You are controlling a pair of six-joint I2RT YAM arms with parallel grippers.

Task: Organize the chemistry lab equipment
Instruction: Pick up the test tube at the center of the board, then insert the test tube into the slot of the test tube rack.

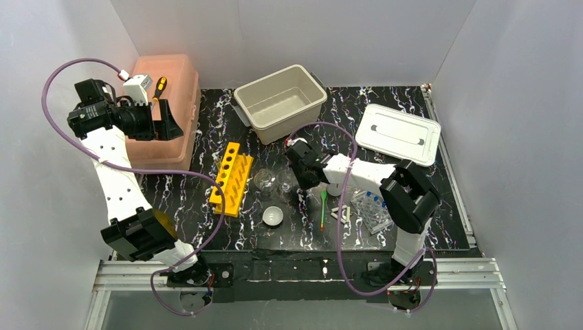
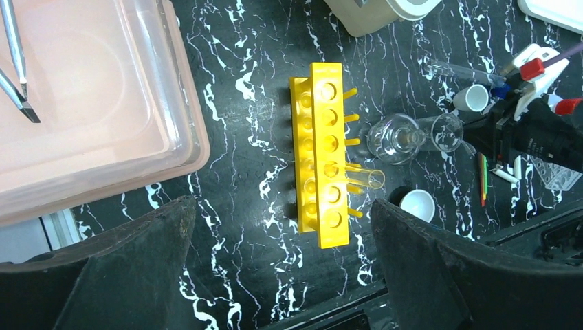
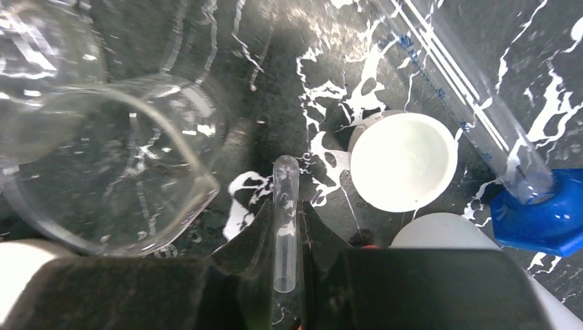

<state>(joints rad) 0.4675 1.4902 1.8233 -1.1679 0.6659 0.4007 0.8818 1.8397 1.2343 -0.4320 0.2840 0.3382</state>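
Left pincer (image 1: 163, 122): jaws wide apart, gripping nothing, above the translucent pink plastic box (image 1: 175, 89). Yellow slotted tube rack (image 1: 232, 177): lying on the black marbled worktop (image 1: 206, 137), left of centre. Round clear glass flask (image 1: 264, 180): just right of the rack. Right pincer (image 3: 286, 213): clamped on a small clear glass tube (image 3: 286, 180), low over the worktop beside the flask.

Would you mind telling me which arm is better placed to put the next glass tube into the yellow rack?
Right. The right hand grips a glass tube near the yellow rack; the left hand is open and empty, off by the pink box.
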